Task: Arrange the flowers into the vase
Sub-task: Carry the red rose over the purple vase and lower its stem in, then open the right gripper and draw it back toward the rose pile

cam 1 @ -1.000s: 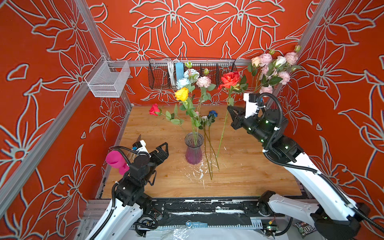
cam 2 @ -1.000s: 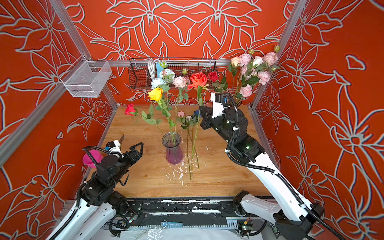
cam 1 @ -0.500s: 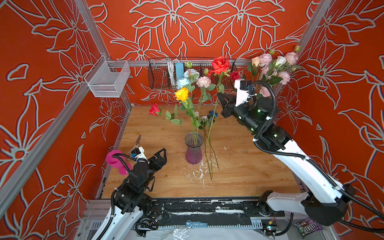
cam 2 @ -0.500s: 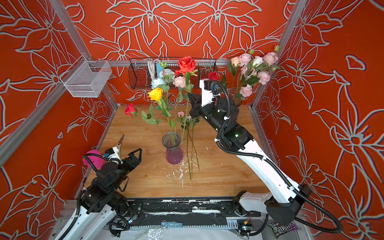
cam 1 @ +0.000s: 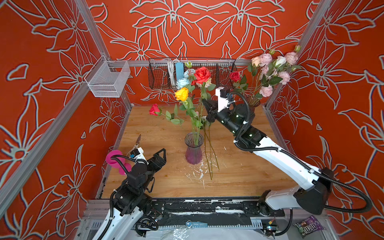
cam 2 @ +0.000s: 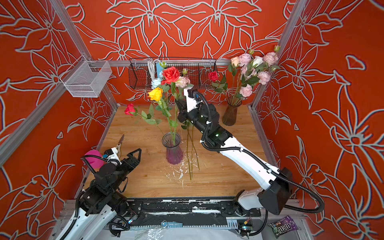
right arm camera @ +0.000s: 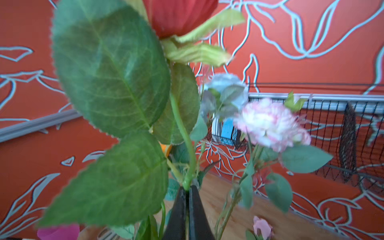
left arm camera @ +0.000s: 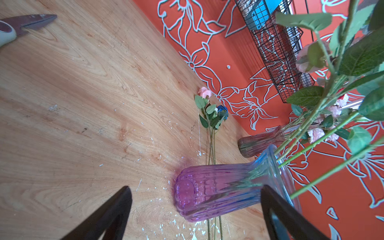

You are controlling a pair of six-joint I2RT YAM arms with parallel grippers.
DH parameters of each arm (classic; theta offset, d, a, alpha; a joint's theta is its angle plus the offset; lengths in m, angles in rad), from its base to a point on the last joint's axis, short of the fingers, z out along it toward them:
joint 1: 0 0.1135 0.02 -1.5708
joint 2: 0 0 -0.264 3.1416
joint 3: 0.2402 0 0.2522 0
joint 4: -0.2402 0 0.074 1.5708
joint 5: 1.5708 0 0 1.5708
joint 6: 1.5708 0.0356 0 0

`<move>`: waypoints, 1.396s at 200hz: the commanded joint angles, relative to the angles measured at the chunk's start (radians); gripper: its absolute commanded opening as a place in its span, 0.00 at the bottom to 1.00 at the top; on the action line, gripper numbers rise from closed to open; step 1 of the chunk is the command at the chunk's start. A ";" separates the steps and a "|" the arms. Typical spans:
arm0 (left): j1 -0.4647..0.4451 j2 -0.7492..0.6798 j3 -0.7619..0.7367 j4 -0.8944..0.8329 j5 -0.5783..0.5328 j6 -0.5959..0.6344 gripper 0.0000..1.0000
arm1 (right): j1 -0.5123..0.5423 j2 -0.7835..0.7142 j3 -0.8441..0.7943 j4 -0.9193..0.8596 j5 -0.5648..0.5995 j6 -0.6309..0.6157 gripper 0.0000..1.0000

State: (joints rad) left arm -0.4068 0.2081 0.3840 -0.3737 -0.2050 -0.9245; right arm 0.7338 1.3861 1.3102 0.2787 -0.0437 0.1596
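Because the long stem has to drop straight through a narrow glass mouth, the right gripper [right arm camera: 188,188] pinches the big red rose [cam 1: 202,74] partway down its green stem, jaws pressed together on it just below the large leaves. That leaves the bloom free above and the lower stem free to slide. The rose stands nearly upright over the middle of the table, its long axis running from the bloom, high against the back wall, down to the vase [cam 1: 193,149]. It tilts slightly, and its lower end appears to reach into the mouth, though the other stems there make this hard to confirm. A yellow rose [cam 1: 182,94] and a small red rose [cam 1: 154,109] already stand in the vase, the small one leaning far out to the left. The left gripper [cam 1: 159,155] hangs low to the left of the vase, apart from it, jaws spread wide and empty; I judge it is placed to steady the glass if needed. Three loose stems [left arm camera: 212,133] lie flat just beside the vase, blooms pointing to the back wall, waiting their turn.
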 commanded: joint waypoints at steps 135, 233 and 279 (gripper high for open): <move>-0.004 -0.005 -0.007 0.035 0.061 -0.061 0.96 | 0.104 -0.247 -0.251 -0.257 0.102 -0.041 0.48; -0.003 0.014 -0.036 0.008 0.087 -0.126 0.95 | -0.048 -0.480 -0.443 -0.363 0.120 0.096 0.48; -0.004 0.067 -0.010 0.032 0.090 -0.122 0.95 | -0.056 -0.481 -0.366 -0.407 0.093 0.085 0.47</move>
State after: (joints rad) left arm -0.4068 0.2504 0.3496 -0.3702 -0.1181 -1.0367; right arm 0.6880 0.9276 0.8997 -0.1074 0.0681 0.2264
